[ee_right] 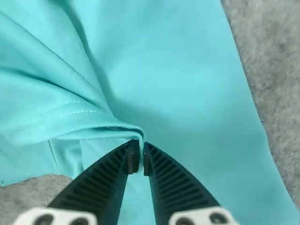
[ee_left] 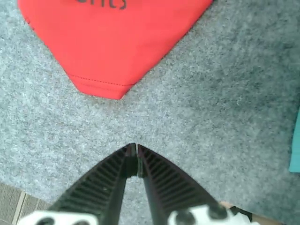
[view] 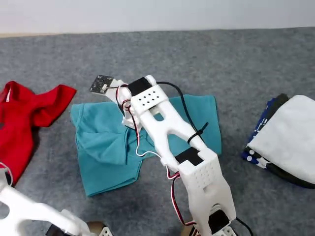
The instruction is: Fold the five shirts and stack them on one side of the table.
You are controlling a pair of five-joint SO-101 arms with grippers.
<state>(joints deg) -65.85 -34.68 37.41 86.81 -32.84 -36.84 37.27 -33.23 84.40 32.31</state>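
A teal shirt (view: 103, 142) lies partly folded in the middle of the grey table. My right arm (view: 147, 101) reaches over it from the near edge. In the right wrist view, my right gripper (ee_right: 138, 154) is shut on a bunched fold of the teal shirt (ee_right: 178, 84). A red shirt (view: 24, 118) lies crumpled at the left. My left arm (view: 29, 211) sits at the near left corner. Its gripper (ee_left: 136, 157) is shut and holds nothing, above bare grey felt just short of a corner of the red shirt (ee_left: 117, 37).
At the right edge sits a stack of folded shirts (view: 290, 137), white on top with blue patterned and black ones under it. Bare grey felt (view: 221, 64) stretches along the far side. An edge of the teal shirt (ee_left: 296, 140) shows in the left wrist view.
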